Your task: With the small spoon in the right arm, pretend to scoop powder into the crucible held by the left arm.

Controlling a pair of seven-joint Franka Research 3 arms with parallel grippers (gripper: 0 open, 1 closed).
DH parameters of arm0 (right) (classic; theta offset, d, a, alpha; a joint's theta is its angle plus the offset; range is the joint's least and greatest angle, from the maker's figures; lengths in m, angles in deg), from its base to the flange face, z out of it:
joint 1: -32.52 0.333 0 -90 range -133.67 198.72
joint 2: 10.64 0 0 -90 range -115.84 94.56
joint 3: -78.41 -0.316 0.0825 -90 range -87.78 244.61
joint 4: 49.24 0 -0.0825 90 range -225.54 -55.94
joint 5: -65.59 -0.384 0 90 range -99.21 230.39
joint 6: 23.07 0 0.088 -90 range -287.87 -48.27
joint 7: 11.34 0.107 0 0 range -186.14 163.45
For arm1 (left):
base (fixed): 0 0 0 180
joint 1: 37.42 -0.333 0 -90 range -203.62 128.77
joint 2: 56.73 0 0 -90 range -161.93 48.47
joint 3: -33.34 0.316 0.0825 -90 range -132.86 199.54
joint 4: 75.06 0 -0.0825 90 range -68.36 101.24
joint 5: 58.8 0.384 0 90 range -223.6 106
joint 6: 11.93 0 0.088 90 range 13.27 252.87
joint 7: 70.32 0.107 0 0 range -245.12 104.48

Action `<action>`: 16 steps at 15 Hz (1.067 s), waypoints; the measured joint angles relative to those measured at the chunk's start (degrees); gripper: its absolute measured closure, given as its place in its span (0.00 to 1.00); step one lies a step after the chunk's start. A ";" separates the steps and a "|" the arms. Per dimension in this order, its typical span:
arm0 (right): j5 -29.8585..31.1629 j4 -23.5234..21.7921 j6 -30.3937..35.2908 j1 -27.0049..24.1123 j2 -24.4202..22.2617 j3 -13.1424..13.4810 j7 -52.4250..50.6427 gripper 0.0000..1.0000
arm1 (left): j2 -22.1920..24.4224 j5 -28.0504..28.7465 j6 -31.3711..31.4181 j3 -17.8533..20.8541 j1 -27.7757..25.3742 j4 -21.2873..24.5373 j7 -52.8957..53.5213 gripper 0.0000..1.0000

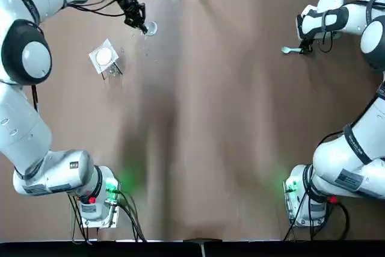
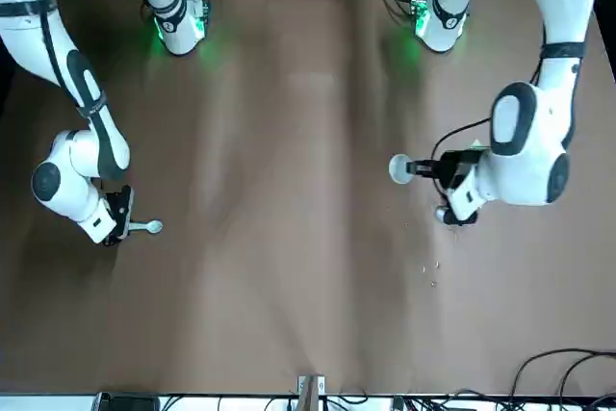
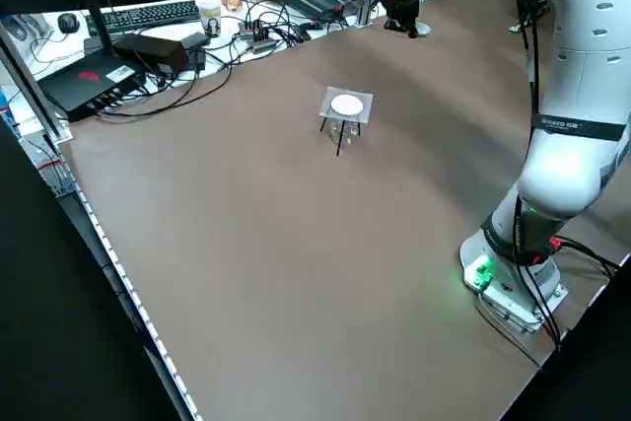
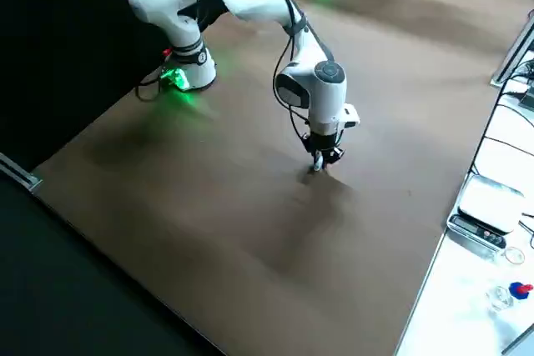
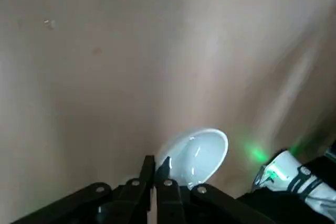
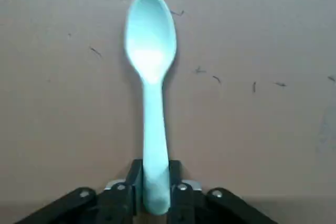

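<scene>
- Brown matte desk spreads wide between the two arm bases, each of which shows a green light at the near edge.
- Beyond the far edge sits a cluttered bench with a black keyboard and tangled black cables.
- Left arm reaches to the far left part of the desk; its jaws are pressed almost together, pinching the rim of a small white ceramic crucible.
- The crucible is a shallow round bowl with its open side up, held in the air well above the desk.
- Right arm is bent low over the far right part of the desk, wrist pointing down; its jaws pinch the handle end of a small pale mint plastic spoon.
- The spoon lies level, close over the desk, its oval bowl face up and pointing towards the desk's middle.
- Spoon and crucible are well apart, on opposite sides of the desk.
- Near the crucible, closer to the left arm's base, stands a white round disc on a small clear square stand with thin dark legs, touched by neither arm.
</scene>
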 joint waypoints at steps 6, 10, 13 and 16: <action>-0.05 0.06 0.08 0.00 0.00 -0.01 0.10 0.76 | -2.14 -0.39 4.79 0.00 3.74 -1.76 -6.01 0.94; -0.17 0.96 3.75 -0.01 -0.01 -0.04 0.13 0.76 | -2.81 -0.40 7.44 -0.02 7.48 -1.86 -9.94 0.94; -1.88 2.09 8.34 0.00 -0.14 -0.22 0.15 0.76 | -3.01 -1.86 8.12 -0.04 9.48 -1.88 -11.94 0.94; -4.90 3.24 14.33 0.77 -1.56 -0.69 1.98 0.76 | -3.06 -3.30 8.41 -0.04 10.57 -1.92 -11.99 0.94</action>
